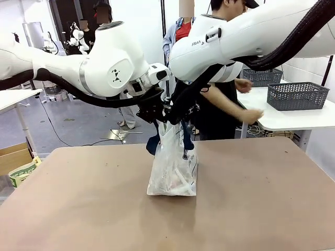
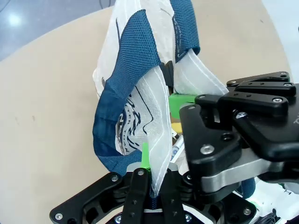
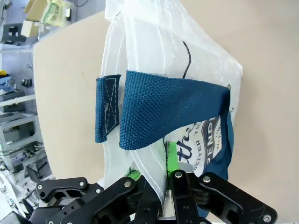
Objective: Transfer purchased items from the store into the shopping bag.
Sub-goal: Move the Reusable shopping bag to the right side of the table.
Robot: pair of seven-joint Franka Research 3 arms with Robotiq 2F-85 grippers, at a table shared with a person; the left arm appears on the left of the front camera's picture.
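Free tabletop [image 1: 78, 209] around shopping bag [image 1: 172, 175]

shopping bag [image 1: 172, 175] thin crinkly see-through plastic, strap handles [image 3: 173, 107] coarse woven navy webbing, desk [image 1: 78, 209] matt tan and kinda scuffed, left pincer [image 2: 153, 184] matt black

A: Setting?
B: Robotics lab, open-plan. White left arm [image 1: 104, 57] and right arm [image 1: 235, 36], the latter trailing black corrugated hose [image 1: 293, 41], reach over a plain brown table [image 1: 78, 209]

A: Supporting evidence?
B: Bare grey floor [image 1: 78, 117]. White side table [image 1: 293, 119] carrying grey lattice baskets [image 1: 297, 95]. Cardboard box [image 1: 13, 157] at the edge. Stocked metal racks [image 3: 16, 121]. A person [image 1: 220, 112] stands working at the far side
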